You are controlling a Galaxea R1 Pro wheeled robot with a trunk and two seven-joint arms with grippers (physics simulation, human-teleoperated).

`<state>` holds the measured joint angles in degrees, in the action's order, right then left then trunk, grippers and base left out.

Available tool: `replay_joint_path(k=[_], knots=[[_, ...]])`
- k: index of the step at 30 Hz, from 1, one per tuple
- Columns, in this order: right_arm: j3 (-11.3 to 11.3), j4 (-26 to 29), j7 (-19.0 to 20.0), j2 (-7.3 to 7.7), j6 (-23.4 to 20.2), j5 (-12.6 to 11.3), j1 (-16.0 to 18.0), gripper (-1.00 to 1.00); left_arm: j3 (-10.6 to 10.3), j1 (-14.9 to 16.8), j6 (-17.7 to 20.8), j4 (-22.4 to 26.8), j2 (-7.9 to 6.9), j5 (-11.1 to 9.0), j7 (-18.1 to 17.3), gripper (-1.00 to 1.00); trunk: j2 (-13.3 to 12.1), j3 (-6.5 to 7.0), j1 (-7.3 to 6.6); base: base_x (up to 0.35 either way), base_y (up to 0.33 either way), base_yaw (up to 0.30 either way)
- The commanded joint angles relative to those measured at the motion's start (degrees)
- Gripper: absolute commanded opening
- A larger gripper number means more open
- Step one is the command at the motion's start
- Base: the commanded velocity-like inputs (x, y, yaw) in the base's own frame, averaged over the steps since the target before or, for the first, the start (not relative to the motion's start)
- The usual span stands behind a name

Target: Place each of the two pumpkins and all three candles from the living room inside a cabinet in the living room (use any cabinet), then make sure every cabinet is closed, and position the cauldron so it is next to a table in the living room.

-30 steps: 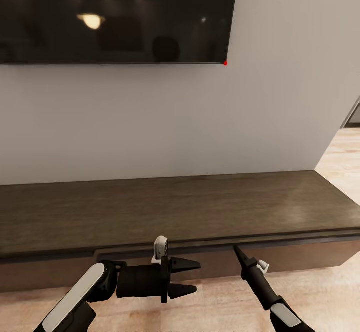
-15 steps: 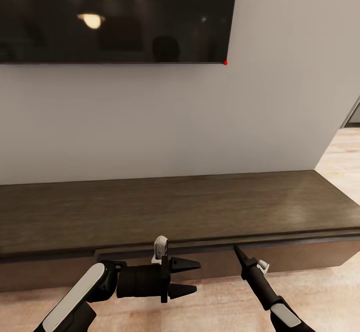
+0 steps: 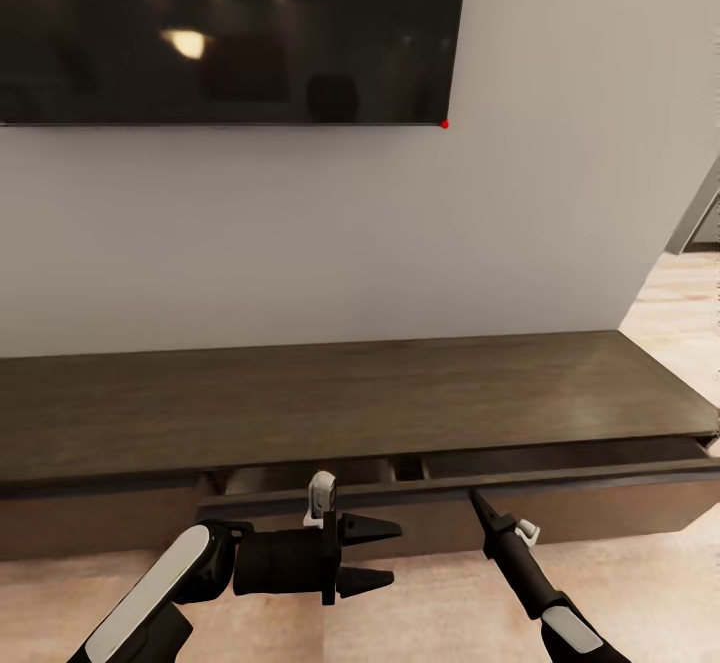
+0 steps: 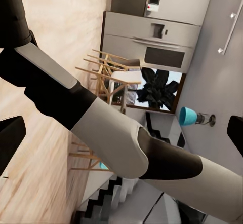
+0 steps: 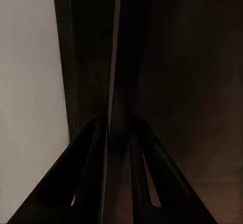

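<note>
A long, low dark-brown cabinet point(image 3: 350, 413) runs along the wall beneath a black television point(image 3: 230, 33). Its drawer front point(image 3: 460, 503) stands slightly pulled out. The right gripper point(image 3: 476, 496) is clamped on that front's top edge. The left gripper point(image 3: 385, 551) hangs just in front of the cabinet, fingers spread and holding nothing.

The head camera looks forward and down at the cabinet point(image 3: 350, 408) from close by, facing the wall under the television point(image 3: 225, 31). The right wrist camera sits hard against the cabinet's drawer front point(image 5: 119, 82), a part both share. The left wrist camera faces away, toward a distant kitchen point(image 4: 152, 36).
</note>
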<state>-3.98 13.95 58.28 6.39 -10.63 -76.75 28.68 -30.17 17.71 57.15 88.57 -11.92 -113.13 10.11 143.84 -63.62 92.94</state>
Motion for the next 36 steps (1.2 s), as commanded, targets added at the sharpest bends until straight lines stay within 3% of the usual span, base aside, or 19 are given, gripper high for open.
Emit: replay_joint_path(k=[1,28,36], knots=[[-0.94,0.12,0.61,0.02,-0.89,-0.85,0.06,-1.0,-0.06,0.04,0.04,0.03,-0.03,-0.6,0.52,1.0,0.03,-0.04,-0.05,-0.285,0.0,0.0],[-0.94,0.12,0.61,0.02,-0.91,-0.86,0.06,-1.0,0.02,0.04,-0.01,0.03,-0.12,-0.6,0.52,1.0,0.03,-0.04,-0.05,-0.237,0.0,0.0],[-0.94,0.12,0.61,0.02,-0.9,-0.85,0.06,-1.0,0.02,0.04,0.0,0.03,-0.12,-0.6,0.52,1.0,0.03,-0.04,-0.05,-0.076,0.0,0.0]])
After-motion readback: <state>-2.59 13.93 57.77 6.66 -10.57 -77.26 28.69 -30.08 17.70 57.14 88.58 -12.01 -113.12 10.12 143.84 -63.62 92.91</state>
